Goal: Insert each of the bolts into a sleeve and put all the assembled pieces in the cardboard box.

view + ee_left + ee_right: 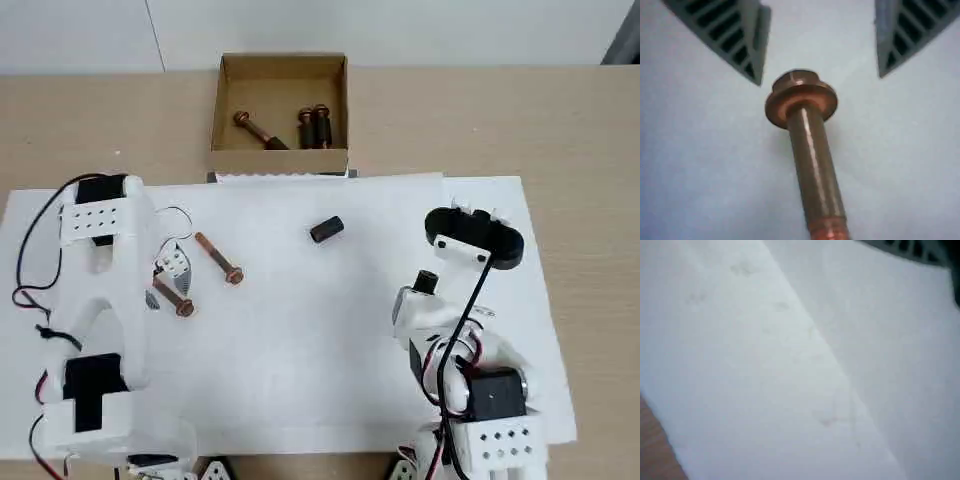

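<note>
While my left fingers (818, 79) hang spread apart, a bolt (812, 150) lies on the white paper (330, 330), its head just off their tips. Another bolt (218, 258) lies just right, the sleeve (326, 229) farther right, the cardboard box (225, 110) far beyond. Whether my right fingers (475, 238) are clenched I cannot tell.
</note>
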`<action>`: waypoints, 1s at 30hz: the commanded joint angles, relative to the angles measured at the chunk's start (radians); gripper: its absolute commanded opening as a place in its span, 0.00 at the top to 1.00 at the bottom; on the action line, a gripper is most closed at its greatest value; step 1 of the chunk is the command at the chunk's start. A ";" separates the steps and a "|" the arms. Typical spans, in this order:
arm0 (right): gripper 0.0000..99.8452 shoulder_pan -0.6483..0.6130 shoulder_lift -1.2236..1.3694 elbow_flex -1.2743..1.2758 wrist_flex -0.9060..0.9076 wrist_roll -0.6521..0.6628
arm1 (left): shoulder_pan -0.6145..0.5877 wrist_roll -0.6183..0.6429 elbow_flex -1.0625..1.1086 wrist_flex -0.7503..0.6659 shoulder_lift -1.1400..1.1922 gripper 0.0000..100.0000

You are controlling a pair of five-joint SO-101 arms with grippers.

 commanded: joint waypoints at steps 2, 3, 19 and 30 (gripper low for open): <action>1.00 0.007 -0.015 -0.005 -0.018 0.003 | -0.008 -0.009 -0.041 -0.052 0.023 0.85; 1.00 0.007 -0.015 -0.005 -0.018 0.003 | -0.008 -0.009 -0.041 -0.063 0.035 0.85; 1.00 0.008 -0.015 -0.005 -0.018 0.003 | -0.005 -0.009 -0.041 -0.133 0.229 0.99; 1.00 0.010 -0.015 -0.005 -0.018 0.003 | 0.021 0.015 -0.054 -0.118 0.178 0.99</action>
